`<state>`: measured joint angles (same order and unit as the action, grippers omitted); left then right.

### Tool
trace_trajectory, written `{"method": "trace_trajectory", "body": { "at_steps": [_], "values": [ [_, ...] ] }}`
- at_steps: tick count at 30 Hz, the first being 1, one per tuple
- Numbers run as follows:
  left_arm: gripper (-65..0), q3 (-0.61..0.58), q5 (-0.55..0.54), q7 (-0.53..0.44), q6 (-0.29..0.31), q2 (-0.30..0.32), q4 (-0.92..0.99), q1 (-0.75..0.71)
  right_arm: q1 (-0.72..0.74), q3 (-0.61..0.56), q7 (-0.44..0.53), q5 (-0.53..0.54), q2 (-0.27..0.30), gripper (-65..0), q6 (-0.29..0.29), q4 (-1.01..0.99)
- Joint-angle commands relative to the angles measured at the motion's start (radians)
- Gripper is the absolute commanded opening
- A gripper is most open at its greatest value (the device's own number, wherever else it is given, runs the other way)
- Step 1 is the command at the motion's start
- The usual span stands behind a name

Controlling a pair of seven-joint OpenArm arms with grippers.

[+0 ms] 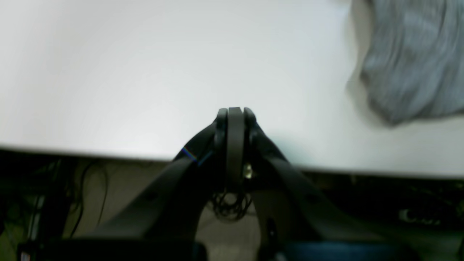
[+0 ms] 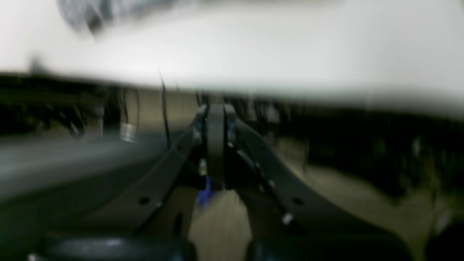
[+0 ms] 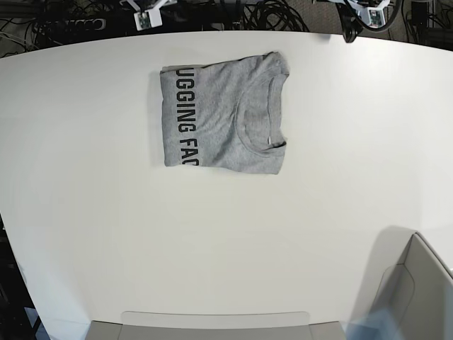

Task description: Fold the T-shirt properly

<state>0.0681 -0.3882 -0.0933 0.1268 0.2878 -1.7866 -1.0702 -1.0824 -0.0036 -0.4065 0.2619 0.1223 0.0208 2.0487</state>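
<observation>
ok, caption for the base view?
Folded grey T-shirt lies on the white table, collar and lettering showing.

The base view looks straight down from high above onto the white table (image 3: 85, 212), far enough to take in nearly its whole top, with the folded T-shirt (image 3: 223, 117) in the upper middle.

The left wrist view sits high behind the left tool (image 1: 235, 112) and faces forward along it, over the table edge. It is well above the surface. At its upper right corner it catches a grey part of the T-shirt, so it shares this cloth and the table with the base view.

The right wrist view looks forward past the right tool (image 2: 215, 108) from above the table edge; it is blurred, and the grey smear at top left is perhaps the same T-shirt.
</observation>
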Motion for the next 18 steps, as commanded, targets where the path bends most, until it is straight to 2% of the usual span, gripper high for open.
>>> {"method": "trace_trajectory", "body": {
  "at_steps": [1,4,8,11,13,17,18],
  "values": [
    [-65.0,0.003,-0.001,-0.056,-0.002,0.008,0.015,-0.029,-0.029,0.012,0.059,0.012,-0.005,-65.0,0.009,0.014],
    [-65.0,0.003,-0.001,-0.145,0.0,0.009,0.097,-0.066,-0.094,0.02,0.108,0.012,-0.034,-65.0,0.009,0.002],
    [-65.0,0.003,0.001,-0.25,0.006,0.011,0.204,-0.086,-0.152,0.021,0.228,0.012,-0.063,-65.0,0.009,-0.069],
    [-65.0,0.005,-0.002,-0.26,0.09,0.006,0.281,-0.077,-0.158,0.034,0.311,0.014,-0.063,-65.0,0.009,-0.173],
    [-65.0,0.005,-0.005,-0.265,0.129,-0.002,0.334,-0.074,-0.15,0.08,0.332,0.015,-0.063,-65.0,0.012,-0.234],
    [-65.0,0.006,0.001,-0.267,0.135,-0.043,0.468,-0.006,-0.104,0.165,0.341,0.078,-0.048,-65.0,0.021,-0.352],
    [-65.0,0.005,0.001,-0.267,0.135,-0.046,0.517,0.021,-0.083,0.189,0.341,0.093,-0.033,-65.0,0.047,-0.386]
  ]
}}
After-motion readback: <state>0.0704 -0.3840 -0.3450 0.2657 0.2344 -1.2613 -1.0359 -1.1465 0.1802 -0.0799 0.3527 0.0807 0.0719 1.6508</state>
